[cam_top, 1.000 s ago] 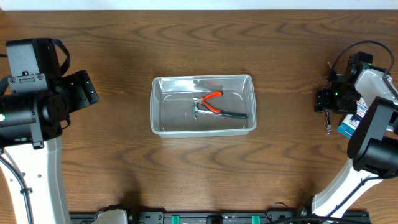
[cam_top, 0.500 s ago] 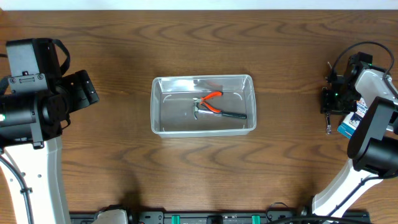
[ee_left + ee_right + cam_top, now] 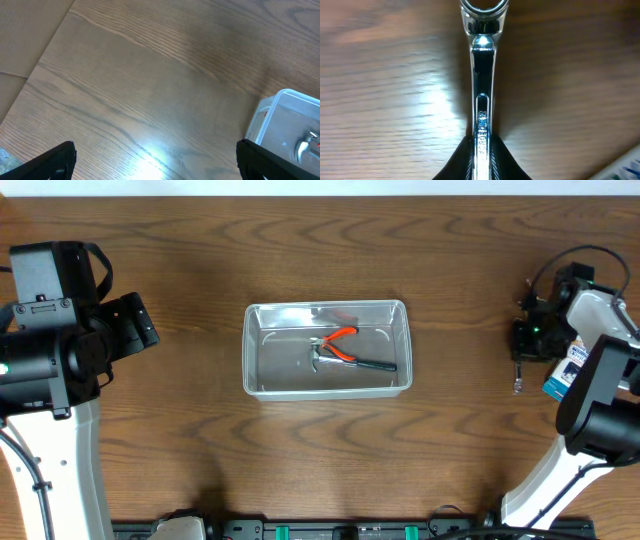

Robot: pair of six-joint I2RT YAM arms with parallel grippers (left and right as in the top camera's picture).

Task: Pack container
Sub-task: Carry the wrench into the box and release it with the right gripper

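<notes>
The clear plastic container (image 3: 326,307) sits mid-table, and its corner (image 3: 280,117) shows at the right of the left wrist view. Inside lie orange-handled pliers and a black-handled hammer. At the far right my right gripper (image 3: 521,352) is shut on a chrome wrench (image 3: 517,383). In the right wrist view the black fingers (image 3: 465,160) pinch the wrench shaft (image 3: 482,75) on both sides, its ring end pointing away over the wood; the gripper's tip (image 3: 482,145) is on the shaft. My left gripper (image 3: 160,165) hangs open over bare wood left of the container, nothing between its fingers.
A small blue-and-white box (image 3: 566,372) lies at the right edge beside the right arm. Brown wooden tabletop (image 3: 200,440) surrounds the container. A black rail (image 3: 330,530) runs along the front edge.
My right gripper has closed onto the wrench, and the wrench tip has shifted slightly left. The left arm, container and pliers have not moved.
</notes>
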